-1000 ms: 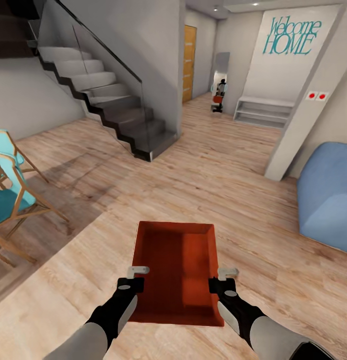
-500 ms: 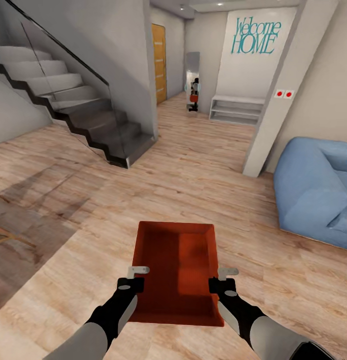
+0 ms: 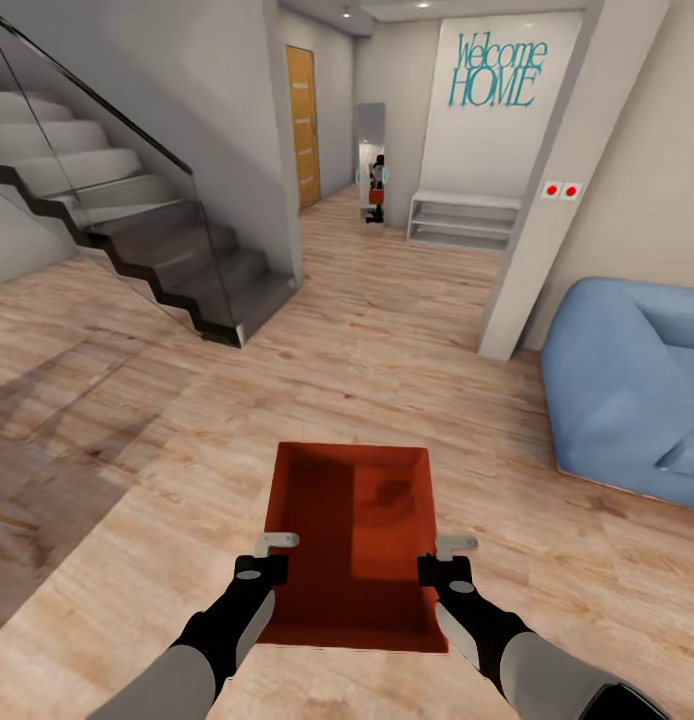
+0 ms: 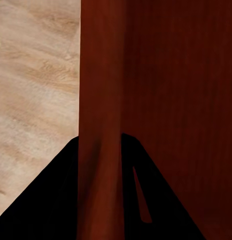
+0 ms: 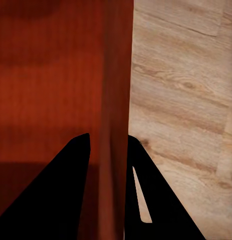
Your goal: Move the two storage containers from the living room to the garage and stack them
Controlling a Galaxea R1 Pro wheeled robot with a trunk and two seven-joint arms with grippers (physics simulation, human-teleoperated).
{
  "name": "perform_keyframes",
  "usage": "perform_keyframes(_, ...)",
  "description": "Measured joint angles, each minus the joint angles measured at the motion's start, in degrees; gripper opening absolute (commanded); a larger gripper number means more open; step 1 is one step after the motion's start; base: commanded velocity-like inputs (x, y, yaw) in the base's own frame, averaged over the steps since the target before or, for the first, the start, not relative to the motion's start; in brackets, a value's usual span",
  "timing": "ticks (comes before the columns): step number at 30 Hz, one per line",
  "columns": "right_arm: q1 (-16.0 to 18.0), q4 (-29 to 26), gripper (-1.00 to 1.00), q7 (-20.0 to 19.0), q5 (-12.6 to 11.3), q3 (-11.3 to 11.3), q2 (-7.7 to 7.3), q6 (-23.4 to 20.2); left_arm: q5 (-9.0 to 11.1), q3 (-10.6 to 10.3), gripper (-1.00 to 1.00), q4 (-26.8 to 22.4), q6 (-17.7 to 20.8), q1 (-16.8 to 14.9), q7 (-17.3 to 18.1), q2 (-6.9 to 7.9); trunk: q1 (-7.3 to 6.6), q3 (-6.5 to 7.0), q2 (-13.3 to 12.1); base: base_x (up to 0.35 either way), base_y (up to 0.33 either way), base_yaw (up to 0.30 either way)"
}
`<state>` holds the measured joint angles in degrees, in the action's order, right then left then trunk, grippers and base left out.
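An orange-red storage container [image 3: 349, 540] hangs in front of me over the living room's light wood planks, carried level between both arms. My left gripper [image 3: 272, 552] is shut on its left wall and my right gripper [image 3: 445, 555] is shut on its right wall. In the left wrist view the container wall [image 4: 100, 125] runs between the two dark fingers [image 4: 55, 200]. The right wrist view shows the opposite wall [image 5: 114, 125] pinched between the fingers [image 5: 60, 195] in the same way. The tray is empty inside.
A grey staircase [image 3: 157, 240] with a glass rail rises at the left. A blue sofa [image 3: 627, 380] sits at the right beside a white pillar [image 3: 532, 210]. A hallway with a wooden door [image 3: 300, 125], a mirror [image 3: 371, 160] and a low white shelf [image 3: 462, 220] opens ahead.
The whole view has swung to the right: the staircase and hallway slid left, the teal chair left the picture, more of the sofa shows. Both grippers keep their hold on the container.
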<state>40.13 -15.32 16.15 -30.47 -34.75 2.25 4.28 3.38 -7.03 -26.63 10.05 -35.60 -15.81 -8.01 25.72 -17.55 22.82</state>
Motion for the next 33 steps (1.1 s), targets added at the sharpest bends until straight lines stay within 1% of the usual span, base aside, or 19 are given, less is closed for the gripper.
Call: perform_keyframes(33, 0.0, 0.0, -1.0, 0.0, 0.0, 0.1, 0.07, -0.3, 0.1, -0.1, -1.0, -0.1, 0.4, 0.0, 0.0, 0.09, 0.0, 0.0, 0.0, 0.322, 0.0, 0.0)
